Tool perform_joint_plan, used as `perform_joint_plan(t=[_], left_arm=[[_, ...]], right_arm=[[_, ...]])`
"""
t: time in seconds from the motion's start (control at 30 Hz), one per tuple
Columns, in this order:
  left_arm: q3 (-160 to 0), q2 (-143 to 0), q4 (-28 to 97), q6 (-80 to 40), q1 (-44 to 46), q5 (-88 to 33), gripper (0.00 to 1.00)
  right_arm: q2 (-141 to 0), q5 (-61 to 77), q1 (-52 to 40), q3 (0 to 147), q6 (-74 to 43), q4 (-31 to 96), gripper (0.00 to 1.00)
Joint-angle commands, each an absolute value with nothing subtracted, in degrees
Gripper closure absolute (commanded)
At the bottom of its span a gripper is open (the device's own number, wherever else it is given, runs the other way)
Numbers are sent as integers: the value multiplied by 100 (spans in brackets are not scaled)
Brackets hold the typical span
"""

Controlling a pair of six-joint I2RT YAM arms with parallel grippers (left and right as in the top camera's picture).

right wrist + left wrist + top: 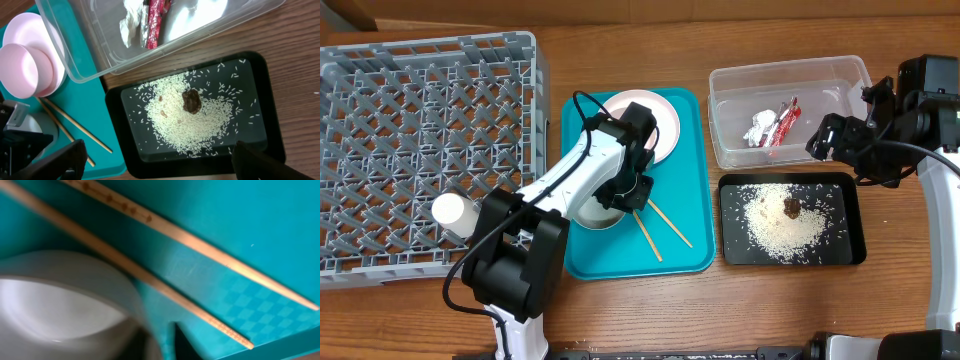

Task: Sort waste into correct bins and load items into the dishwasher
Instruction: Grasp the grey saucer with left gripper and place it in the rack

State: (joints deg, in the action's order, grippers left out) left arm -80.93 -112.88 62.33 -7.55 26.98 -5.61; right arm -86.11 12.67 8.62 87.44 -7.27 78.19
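Sitting left end effector at grey bowl, near-left on teal tray; closure: cannot tell. Risking shallow rim grip slipping, bowl dropping onto chopsticks just right. Right end effector standing spread, holding nothing, over black tray.

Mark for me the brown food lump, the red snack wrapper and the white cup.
brown food lump [191,101]: right wrist view, the middle of the lump.
red snack wrapper [784,126]: overhead view, the middle of its length.
white cup [451,210]: overhead view, the middle of its white body.
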Motion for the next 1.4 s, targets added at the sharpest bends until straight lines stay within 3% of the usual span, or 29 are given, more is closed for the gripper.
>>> perform_joint_plan(t=[0.0,0.17,0.3,0.43,0.53,0.87,1.37], left_arm=[[-8156,-11222,6307,-1013,2676,-532,96],[-8536,-9765,6803,-878,2187,-683,96],[-9273,-8938,7006,360,801,-1883,96],[-9756,-9059,6687,1549,-1028,-3675,96],[-9756,-9349,6313,1778,-1811,-4515,96],[-9756,-10663,5714,2040,-2401,-6416,96],[-9756,-12248,6779,2829,-3076,-6381,96]], right_arm=[[-8562,1273,875,8890,-703,7822,6],[-8562,1271,875,8890,-703,7835,6],[-8562,1271,875,8890,-703,7837,6],[-8562,1269,875,8890,-703,7835,6],[-8562,1271,875,8890,-703,7837,6],[-8562,1271,875,8890,-703,7839,6],[-8562,1269,875,8890,-703,7839,6]])
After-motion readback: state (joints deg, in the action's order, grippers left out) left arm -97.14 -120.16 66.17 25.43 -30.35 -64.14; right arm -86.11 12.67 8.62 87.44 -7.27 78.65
